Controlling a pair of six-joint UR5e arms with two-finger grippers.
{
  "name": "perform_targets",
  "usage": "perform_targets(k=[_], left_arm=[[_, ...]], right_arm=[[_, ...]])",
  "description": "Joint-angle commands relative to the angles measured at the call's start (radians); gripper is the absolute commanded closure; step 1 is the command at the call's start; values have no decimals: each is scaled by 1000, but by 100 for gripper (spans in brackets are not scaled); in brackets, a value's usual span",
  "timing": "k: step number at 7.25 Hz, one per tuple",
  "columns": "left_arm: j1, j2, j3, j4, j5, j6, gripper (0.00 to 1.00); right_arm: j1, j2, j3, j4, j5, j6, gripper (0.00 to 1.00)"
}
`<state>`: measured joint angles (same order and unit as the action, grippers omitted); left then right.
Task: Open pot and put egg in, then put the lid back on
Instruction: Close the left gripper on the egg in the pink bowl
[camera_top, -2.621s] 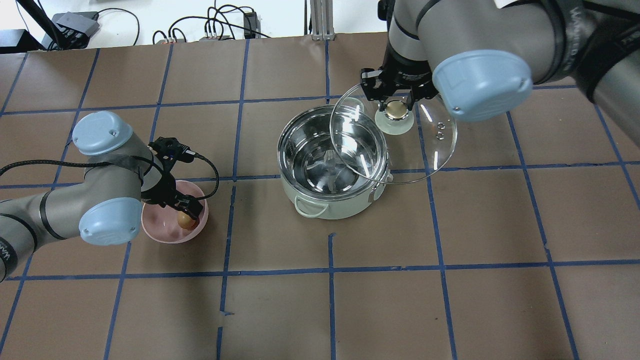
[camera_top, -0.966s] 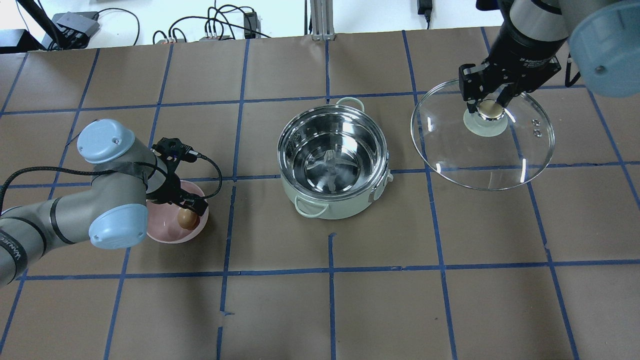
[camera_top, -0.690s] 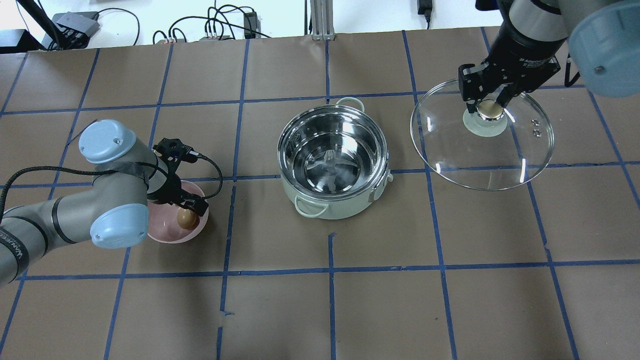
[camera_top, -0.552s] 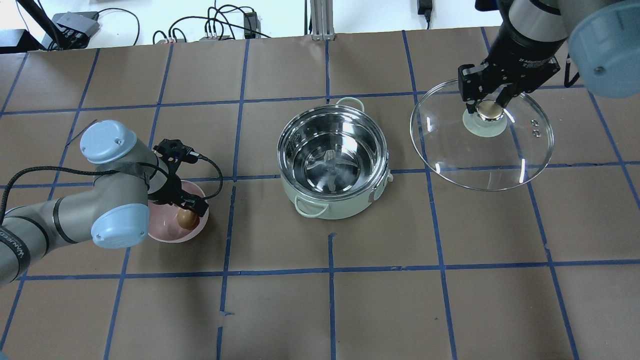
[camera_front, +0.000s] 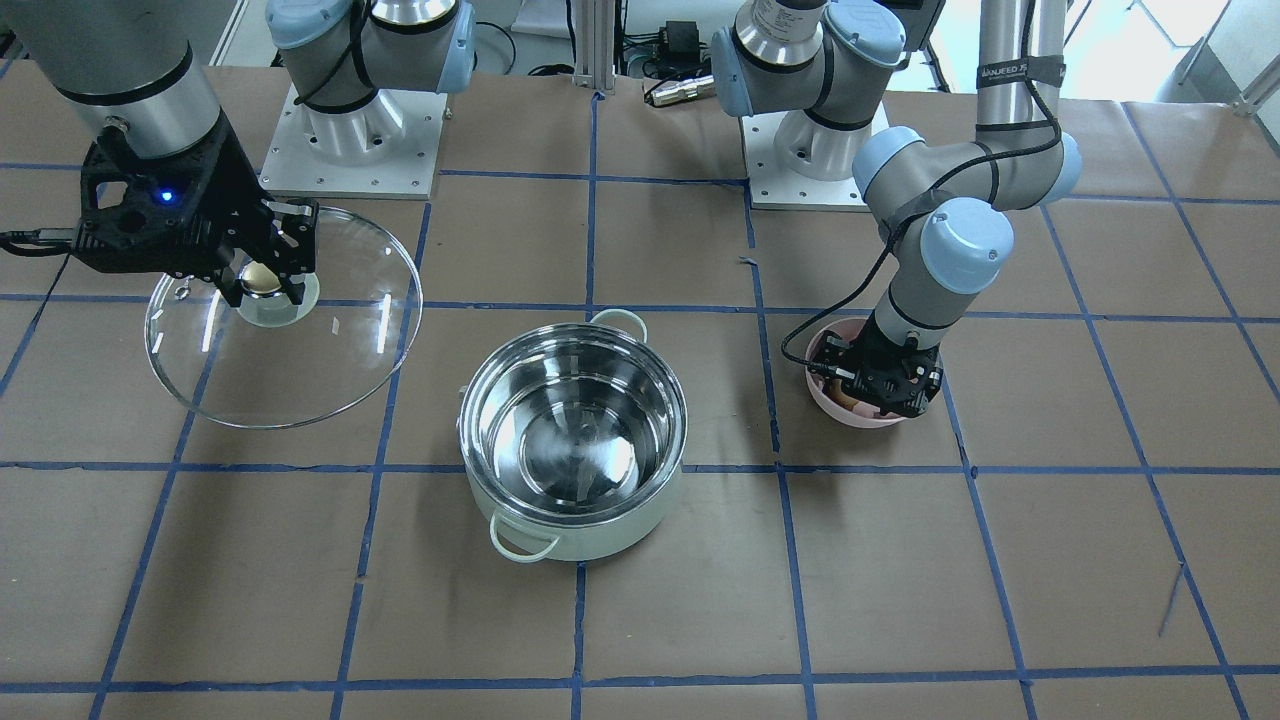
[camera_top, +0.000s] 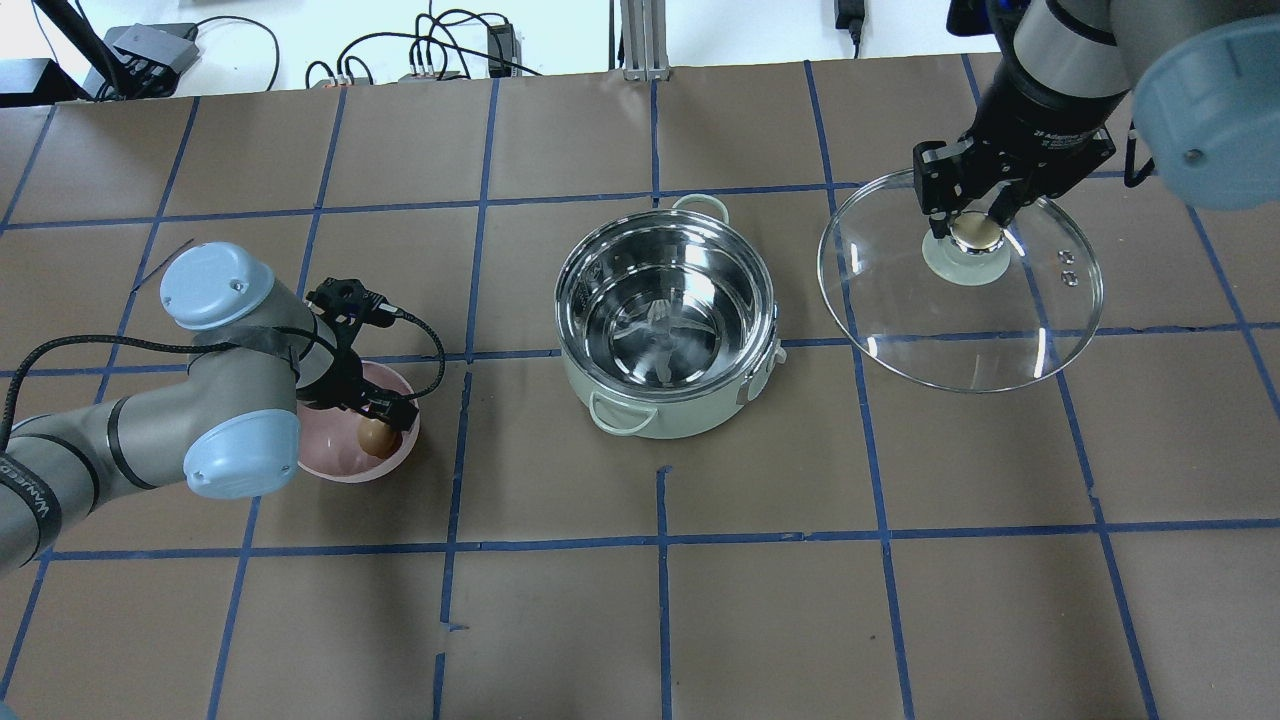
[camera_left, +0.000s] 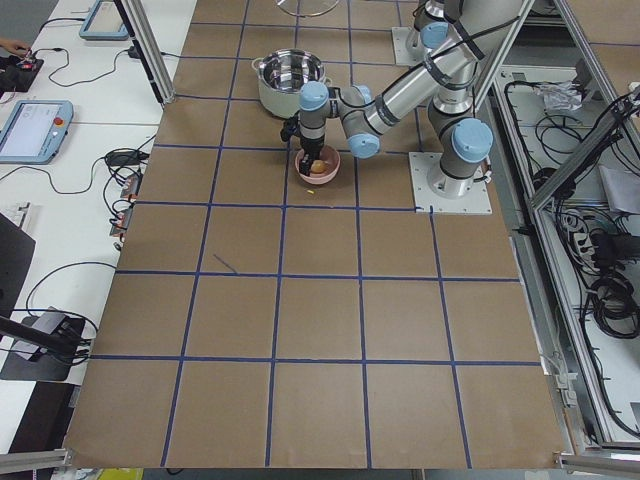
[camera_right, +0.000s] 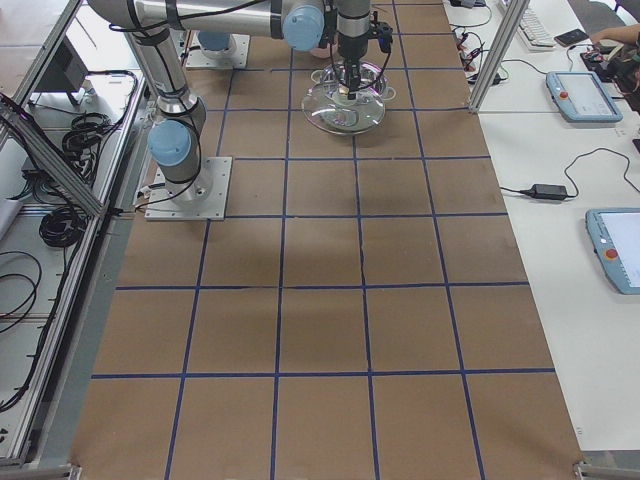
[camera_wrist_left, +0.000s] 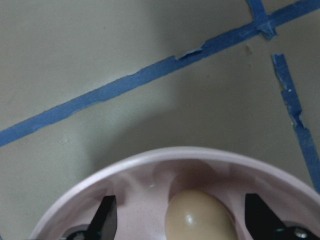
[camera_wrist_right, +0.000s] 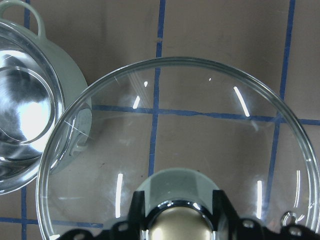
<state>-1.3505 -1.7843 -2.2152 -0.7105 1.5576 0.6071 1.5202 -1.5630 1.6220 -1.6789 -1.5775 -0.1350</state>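
My table (camera_top: 760, 620) is covered in brown paper marked into squares by blue tape (camera_top: 661, 545). The pot (camera_top: 640, 412) stands on it near the middle, and a pink bowl (camera_top: 340, 466) sits well apart to its left. The lid (camera_top: 900, 300), off to the right, is held well clear of the paper.

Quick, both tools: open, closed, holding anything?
Left tool: open, straddling the egg in the pink bowl, not gripping it.
Right tool: closed on the knob of the lid.
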Motion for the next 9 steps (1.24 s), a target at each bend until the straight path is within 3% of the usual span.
perform_targets(k=[1, 5, 9], left_arm=[[16, 0, 0, -1, -1, -4, 54], [16, 3, -1, -3, -2, -20, 80], [16, 8, -1, -4, -2, -27, 91]], right_arm=[[0, -2, 1, -1, 1, 2, 61], [2, -2, 1, -1, 7, 3, 61], [2, 0, 2, -1, 8, 2, 61]])
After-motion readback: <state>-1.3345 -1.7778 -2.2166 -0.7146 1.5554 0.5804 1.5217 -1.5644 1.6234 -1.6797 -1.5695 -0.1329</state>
